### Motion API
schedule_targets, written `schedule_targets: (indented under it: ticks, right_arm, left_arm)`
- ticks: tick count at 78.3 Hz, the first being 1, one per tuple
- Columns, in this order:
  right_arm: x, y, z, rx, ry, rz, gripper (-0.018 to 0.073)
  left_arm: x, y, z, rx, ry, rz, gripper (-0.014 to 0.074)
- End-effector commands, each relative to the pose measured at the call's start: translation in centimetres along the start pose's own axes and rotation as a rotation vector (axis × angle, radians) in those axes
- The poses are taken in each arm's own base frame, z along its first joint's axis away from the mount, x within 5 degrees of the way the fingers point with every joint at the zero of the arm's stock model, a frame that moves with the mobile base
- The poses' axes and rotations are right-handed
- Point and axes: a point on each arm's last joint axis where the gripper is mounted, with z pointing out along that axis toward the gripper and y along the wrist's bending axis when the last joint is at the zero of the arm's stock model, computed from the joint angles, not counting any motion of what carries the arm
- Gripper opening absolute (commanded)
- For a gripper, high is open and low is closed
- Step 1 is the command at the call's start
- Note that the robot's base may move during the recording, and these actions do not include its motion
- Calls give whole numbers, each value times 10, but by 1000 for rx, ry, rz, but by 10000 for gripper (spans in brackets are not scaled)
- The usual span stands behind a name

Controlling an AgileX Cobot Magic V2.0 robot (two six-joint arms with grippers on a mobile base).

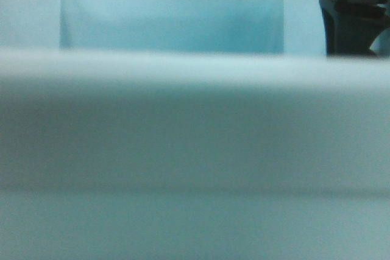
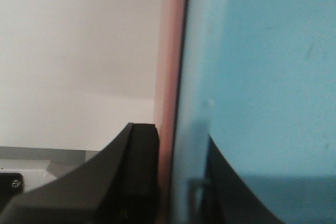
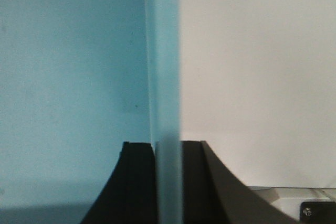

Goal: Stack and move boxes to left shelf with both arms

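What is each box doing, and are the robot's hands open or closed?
Blue box: open-topped, its wall pressed against the pink one's, gripped by both grippers.
Pink box: outside the blue wall, only a strip shows.
Left gripper: shut over both walls.
Right gripper: shut on the blue wall.

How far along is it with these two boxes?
Stacking looks done: the blue box seems nested in the pink box, their walls pressed together. In hand: the left hand pinches both walls, and the right hand pinches a blue wall. Left: carrying them to the shelf, which no view shows.
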Motion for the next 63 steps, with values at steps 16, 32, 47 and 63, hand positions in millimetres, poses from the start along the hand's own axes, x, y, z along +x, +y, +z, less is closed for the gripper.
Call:
schedule_targets:
  ticks: [16,32,47,63]
  right_arm:
    - [-3,-6,-17,-5,-59,0,52]
    - [-3,-6,-17,-5,-59,0,52]
    - [-3,-6,-17,-5,-59,0,52]
    - [-3,-6,-17,-4,-59,0,52]
  left_arm:
    - [9,7,-7,-32,31,56,-3]
    - [9,7,-7,-34,33,57,-3]
    - [9,7,-7,-34,33,57,-3]
    - [9,7,-7,-34,33,57,-3]
